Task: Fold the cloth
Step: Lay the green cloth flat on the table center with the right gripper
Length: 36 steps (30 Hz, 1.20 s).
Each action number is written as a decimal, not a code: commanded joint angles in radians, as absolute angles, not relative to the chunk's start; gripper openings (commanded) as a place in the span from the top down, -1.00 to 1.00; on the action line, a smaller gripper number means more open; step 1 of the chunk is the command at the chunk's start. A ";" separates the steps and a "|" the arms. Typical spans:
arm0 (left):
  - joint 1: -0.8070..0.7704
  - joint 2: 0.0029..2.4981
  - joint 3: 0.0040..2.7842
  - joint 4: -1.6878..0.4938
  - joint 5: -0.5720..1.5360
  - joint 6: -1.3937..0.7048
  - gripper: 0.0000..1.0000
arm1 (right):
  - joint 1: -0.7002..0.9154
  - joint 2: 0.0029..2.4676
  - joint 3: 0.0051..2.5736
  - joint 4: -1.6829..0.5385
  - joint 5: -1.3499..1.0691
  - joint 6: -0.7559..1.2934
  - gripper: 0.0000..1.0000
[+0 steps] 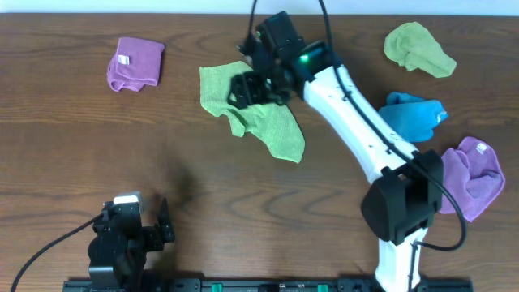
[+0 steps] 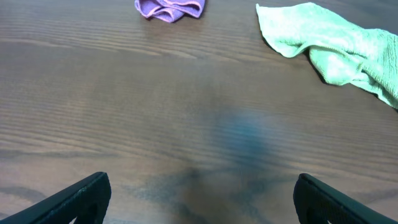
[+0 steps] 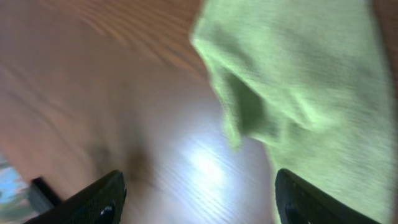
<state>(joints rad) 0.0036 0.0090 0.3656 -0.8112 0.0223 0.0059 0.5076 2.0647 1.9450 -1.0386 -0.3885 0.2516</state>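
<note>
The bench is dark brown wood with a fine grain running along its length and a dull sheen. The cloth to fold is a light green terry square with a nubby weave. It lies rumpled near the middle of the far edge. Its left part is fairly flat, a ridge is bunched across its centre, and one pointed corner trails toward the near edge.

The right gripper, black on a white arm, hangs over the cloth's middle. The right wrist view is blurred but shows its jaws spread, with the cloth's hemmed fold ahead of them and nothing pinched. The left gripper sits low by the near-left corner, its jaws spread over bare wood.

Other soft cloths lie around:
- A folded purple cloth lies at the far-left corner.
- A crumpled green cloth lies at the far-right corner.
- A blue cloth is wadded by the right edge.
- A purple tagged cloth lies beside it toward the near edge.
</note>
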 commanded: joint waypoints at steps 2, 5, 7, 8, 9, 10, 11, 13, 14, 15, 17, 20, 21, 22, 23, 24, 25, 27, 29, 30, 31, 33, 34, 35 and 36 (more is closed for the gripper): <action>-0.001 0.004 0.362 -0.811 0.015 0.019 -0.90 | 0.495 2.043 1.948 -1.211 -0.293 0.081 -0.57; -0.001 0.004 0.362 -0.811 0.015 0.019 -0.90 | 0.519 2.049 1.945 -1.221 -0.283 0.033 -0.56; -0.001 0.004 0.362 -0.811 0.015 0.019 -0.90 | 0.538 2.064 1.934 -1.183 -0.266 0.024 -0.55; -0.001 0.004 0.362 -0.811 0.016 0.019 -0.90 | 0.545 2.078 1.933 -1.164 -0.266 0.025 -0.53; -0.001 0.004 0.362 -0.811 0.016 0.019 -0.90 | 0.550 2.095 1.933 -1.150 -0.266 0.025 -0.51; -0.001 0.004 0.362 -0.811 0.016 0.019 -0.90 | 0.554 2.111 1.933 -1.142 -0.271 0.025 -0.50; -0.001 0.004 0.362 -0.811 0.017 0.019 -0.90 | 0.559 2.133 1.933 -1.132 -0.287 0.024 -0.49; -0.001 0.004 0.362 -0.811 0.019 0.019 -0.90 | 0.569 2.168 1.933 -1.116 -0.304 0.024 -0.48; -0.001 0.004 0.362 -0.811 0.019 0.019 -0.90 | 0.574 2.185 1.933 -1.109 -0.303 0.024 -0.47; -0.001 0.004 0.362 -0.811 0.019 0.019 -0.90 | 0.581 2.202 1.933 -1.103 -0.303 0.023 -0.47; -0.001 0.004 0.362 -0.811 0.019 0.019 -0.90 | 0.595 2.231 1.933 -1.090 -0.303 0.020 -0.47; -0.001 0.004 0.362 -0.811 0.019 0.019 -0.90 | 0.614 2.275 1.933 -1.050 -0.303 0.013 -0.44; -0.001 0.004 0.362 -0.811 0.019 0.019 -0.90 | 0.617 2.288 1.933 -1.038 -0.303 0.013 -0.43; -0.001 0.004 0.362 -0.811 0.019 0.019 -0.90 | 0.619 2.292 1.933 -1.032 -0.302 0.013 -0.41; -0.001 0.004 0.362 -0.811 0.019 0.019 -0.91 | 0.622 2.299 1.933 -1.021 -0.303 0.014 -0.38; -0.001 0.004 0.362 -0.811 0.020 0.019 -0.90 | 0.622 2.302 1.933 -1.010 -0.302 0.013 -0.34; -0.001 0.004 0.362 -0.811 0.019 0.019 -0.90 | 0.623 2.304 1.933 -0.995 -0.302 0.014 -0.32; -0.001 0.004 0.362 -0.811 0.020 0.019 -0.90 | 0.624 2.310 1.933 -0.968 -0.303 0.015 -0.25; -0.001 0.004 0.362 -0.811 0.020 0.019 -0.90 | 0.629 2.323 1.933 -0.948 -0.303 0.023 -0.16; -0.001 0.004 0.362 -0.811 0.020 0.019 -0.90 | 0.632 2.330 1.933 -0.944 -0.303 0.027 -0.11; -0.001 0.004 0.362 -0.811 0.019 0.019 -0.91 | 0.635 2.341 1.933 -0.939 -0.303 0.029 -0.01; -0.001 0.004 0.362 -0.811 0.019 0.019 -0.90 | 0.643 2.353 1.933 -0.937 -0.303 0.029 0.23; -0.001 0.004 0.362 -0.812 0.019 0.019 -0.90 | 0.646 2.355 1.933 -0.936 -0.302 0.028 0.45; -0.001 0.004 0.362 -0.812 0.019 0.019 -0.90 | 0.651 2.355 1.934 -0.933 -0.303 0.029 0.61; -0.001 0.004 0.362 -0.812 0.019 0.019 -0.90 | 0.656 2.354 1.935 -0.933 -0.303 0.029 0.80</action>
